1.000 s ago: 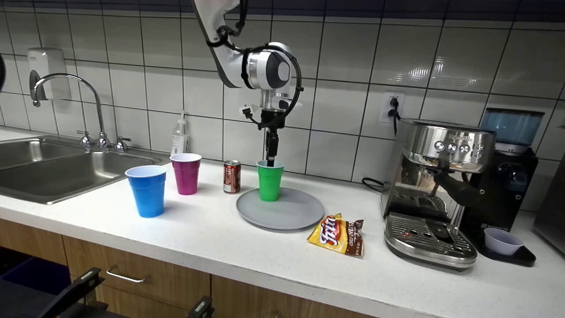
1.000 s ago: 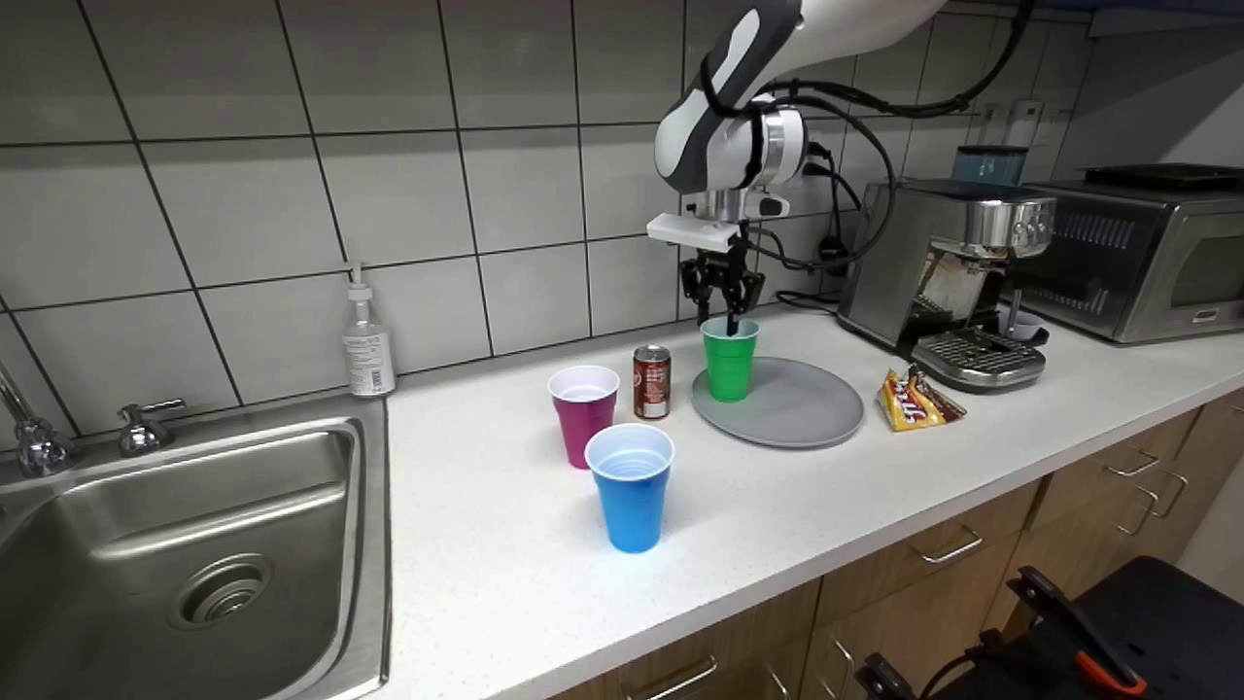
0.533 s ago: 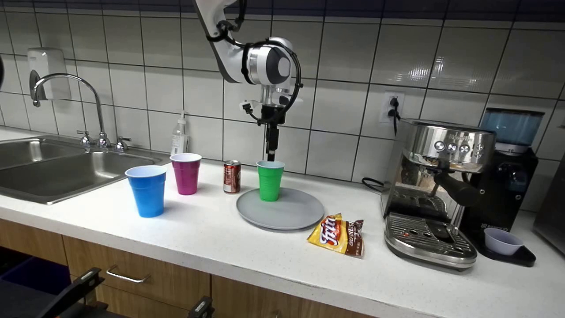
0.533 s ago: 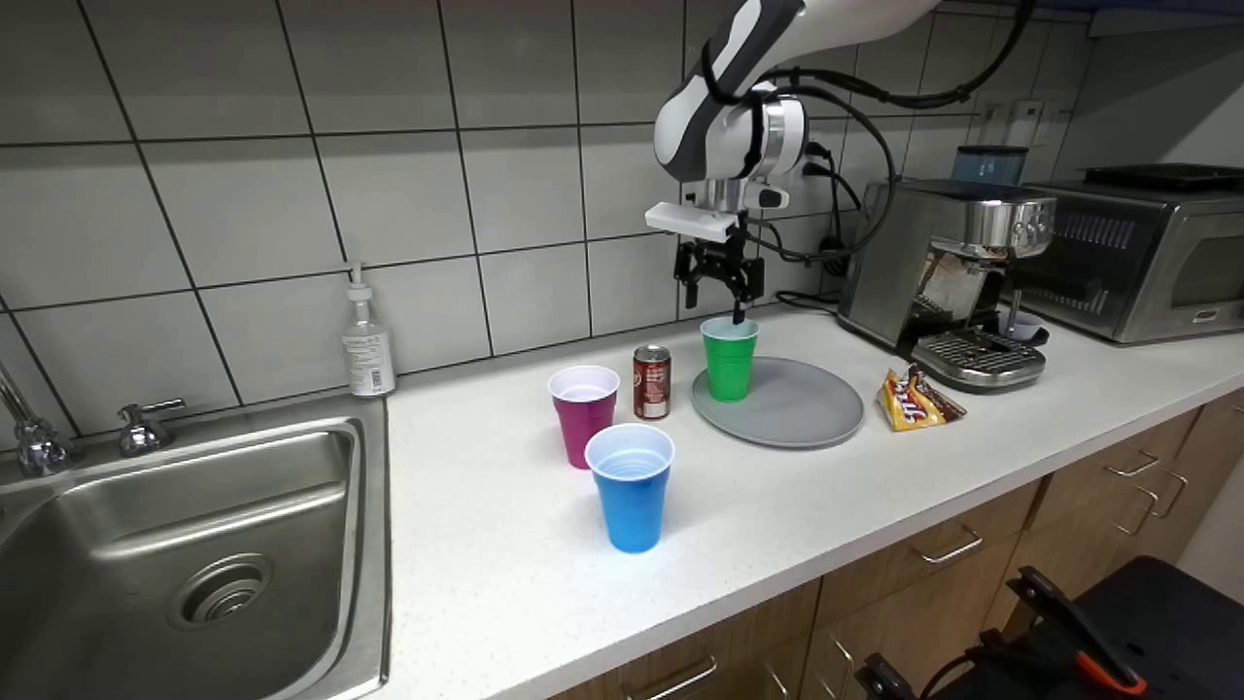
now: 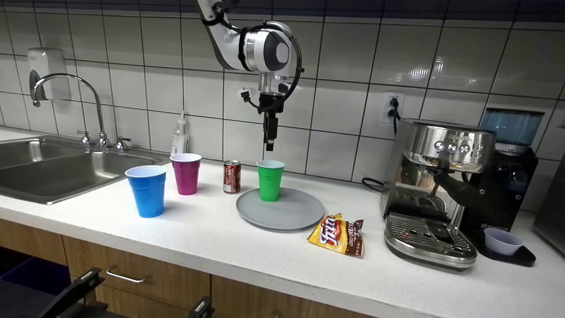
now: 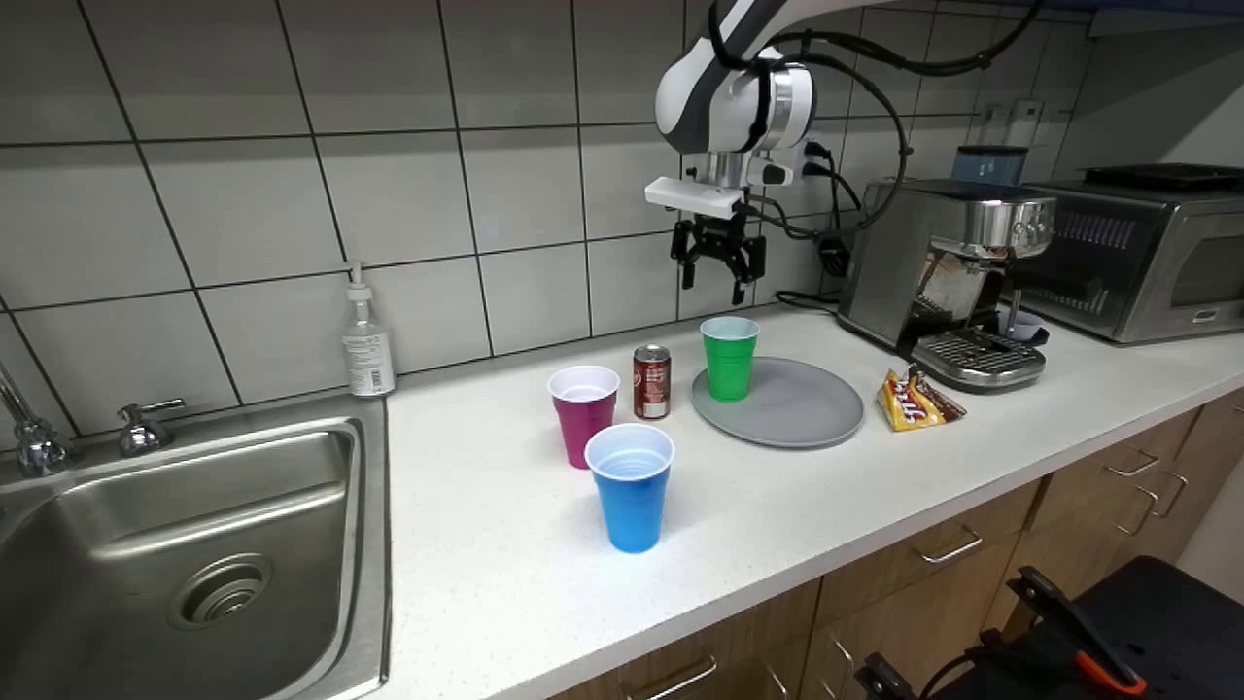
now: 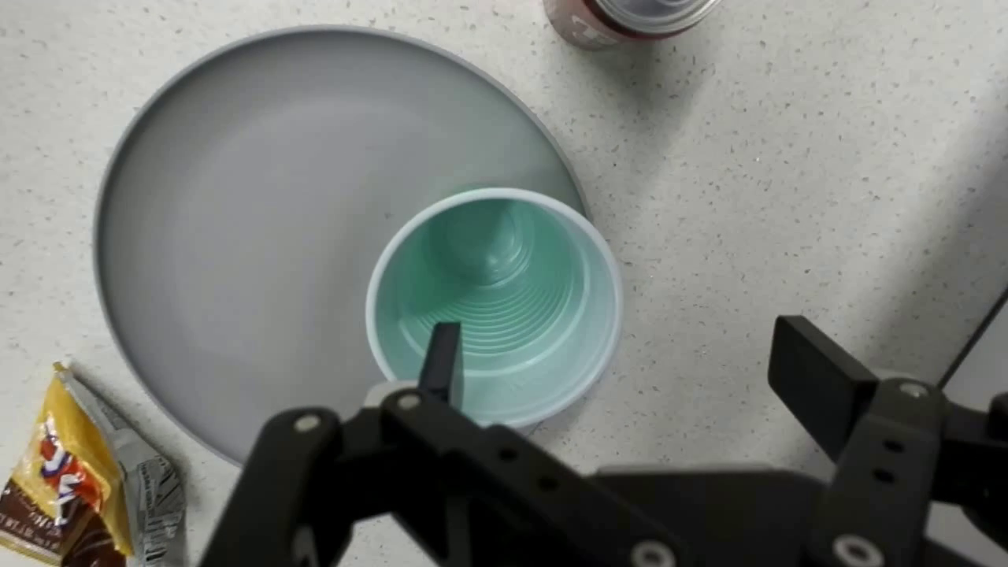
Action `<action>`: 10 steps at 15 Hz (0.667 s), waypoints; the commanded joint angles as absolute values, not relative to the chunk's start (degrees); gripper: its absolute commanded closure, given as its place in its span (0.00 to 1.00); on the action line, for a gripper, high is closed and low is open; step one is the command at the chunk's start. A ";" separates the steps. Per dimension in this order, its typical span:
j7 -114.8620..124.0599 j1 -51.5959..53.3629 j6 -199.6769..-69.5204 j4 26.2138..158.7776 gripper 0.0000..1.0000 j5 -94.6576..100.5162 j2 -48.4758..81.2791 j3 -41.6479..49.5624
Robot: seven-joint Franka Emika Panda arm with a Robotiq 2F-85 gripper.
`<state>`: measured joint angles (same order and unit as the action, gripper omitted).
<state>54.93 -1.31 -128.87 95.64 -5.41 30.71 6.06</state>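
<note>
In the wrist view, my gripper (image 7: 620,352) has its jaws wide apart; 1 of my 2 fingers (image 7: 446,362) hides part of the rim of the green cup (image 7: 500,307), and the can (image 7: 614,20) is cut off at the top. In an exterior view, there is free air between my tips and the cup, which stands upright near the edge of the grey plate (image 6: 807,408). In an exterior view, 1 finger covers the other before the tiled wall (image 5: 335,152); the cup shows a bright green side and a pale rim.
</note>
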 commanded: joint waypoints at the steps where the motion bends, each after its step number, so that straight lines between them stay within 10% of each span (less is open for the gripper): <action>1: 50.32 -1.16 -127.78 101.60 0.00 -6.66 25.09 5.01; 10: 40.93 0.54 -126.18 112.73 0.00 -6.14 16.26 3.66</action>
